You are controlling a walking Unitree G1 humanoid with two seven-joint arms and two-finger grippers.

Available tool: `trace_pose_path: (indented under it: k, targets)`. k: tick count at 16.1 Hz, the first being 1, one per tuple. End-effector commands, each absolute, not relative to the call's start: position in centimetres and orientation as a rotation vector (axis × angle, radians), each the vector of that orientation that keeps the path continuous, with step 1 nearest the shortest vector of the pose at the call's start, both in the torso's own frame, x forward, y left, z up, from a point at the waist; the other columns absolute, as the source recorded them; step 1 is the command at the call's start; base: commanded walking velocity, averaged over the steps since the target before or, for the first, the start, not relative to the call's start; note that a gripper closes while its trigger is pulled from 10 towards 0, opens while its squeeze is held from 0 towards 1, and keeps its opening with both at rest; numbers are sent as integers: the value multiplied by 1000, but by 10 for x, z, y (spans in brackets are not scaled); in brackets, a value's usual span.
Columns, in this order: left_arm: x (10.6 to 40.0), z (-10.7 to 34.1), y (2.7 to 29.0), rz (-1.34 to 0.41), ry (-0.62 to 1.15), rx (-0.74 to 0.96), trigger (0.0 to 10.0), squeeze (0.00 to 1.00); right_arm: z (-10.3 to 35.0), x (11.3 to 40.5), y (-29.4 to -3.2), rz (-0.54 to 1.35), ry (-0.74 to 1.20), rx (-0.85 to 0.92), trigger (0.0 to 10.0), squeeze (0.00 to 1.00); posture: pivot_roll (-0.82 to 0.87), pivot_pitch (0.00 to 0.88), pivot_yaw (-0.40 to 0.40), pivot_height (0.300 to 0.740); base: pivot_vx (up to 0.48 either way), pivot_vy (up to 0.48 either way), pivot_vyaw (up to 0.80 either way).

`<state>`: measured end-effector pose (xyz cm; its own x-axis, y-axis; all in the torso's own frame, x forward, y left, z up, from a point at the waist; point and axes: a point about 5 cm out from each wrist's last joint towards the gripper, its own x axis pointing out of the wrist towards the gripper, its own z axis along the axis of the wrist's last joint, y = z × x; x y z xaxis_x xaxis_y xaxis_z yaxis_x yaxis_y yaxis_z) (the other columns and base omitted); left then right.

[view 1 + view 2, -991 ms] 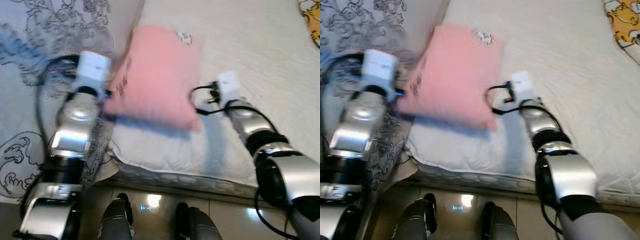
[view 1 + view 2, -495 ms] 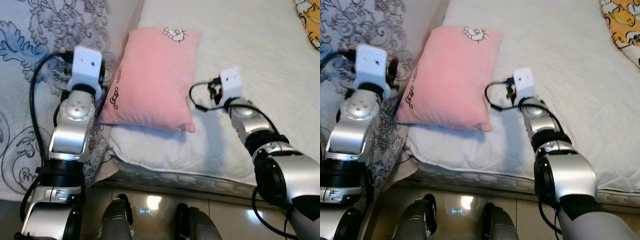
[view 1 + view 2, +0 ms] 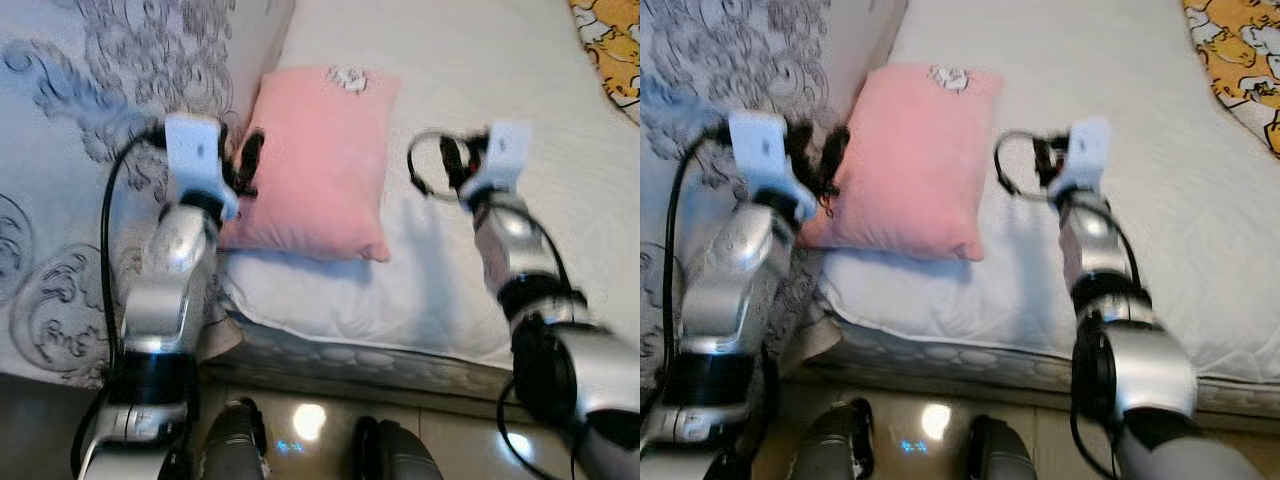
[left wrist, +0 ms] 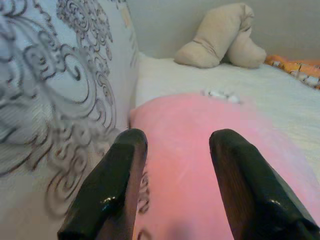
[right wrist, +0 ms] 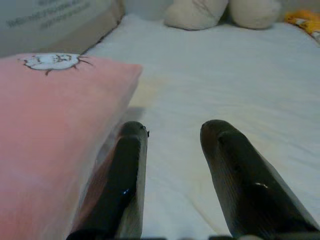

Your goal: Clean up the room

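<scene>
Silver arms, black elbow joints, white wrist boxes, looping black cables, glossy black fingers (image 4: 107, 200).

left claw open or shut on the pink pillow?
Open. Left claw has both black fingers spread apart over the pink rectangular fabric pillow, clamping nothing.

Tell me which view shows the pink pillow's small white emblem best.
The right wrist view: the white emblem on the pink pillow is close and fairly sharp. Both eye views show it small and blurred; the left wrist view shows it as a vague white smear.

Beige plush toy (image 4: 220, 36) beside orange patterned blanket (image 3: 610, 40)
</scene>
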<state>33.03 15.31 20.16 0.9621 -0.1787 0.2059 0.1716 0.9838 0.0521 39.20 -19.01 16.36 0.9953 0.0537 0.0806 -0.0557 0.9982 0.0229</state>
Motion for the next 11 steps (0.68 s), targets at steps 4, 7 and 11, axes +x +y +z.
trace_pose_path:
  k: [4, 7, 11]
  targets:
    - [332, 183, 148, -217, -153, 139, 10000, 0, 183, 390, -193, 75, -166, 7, 10000, 0, -10, 58, -8, 740, 0, 0, 0]
    - [338, 189, 135, -253, -178, 108, 10000, 0, 185, 390, -197, 57, -142, 27, 10000, 0, -12, 42, 3, 740, 0, 0, 0]
    - [338, 174, 149, -197, -110, 72, 10000, 0, 179, 377, -207, 17, -152, -47, 10000, 0, -39, 11, 24, 740, 0, 0, 0]
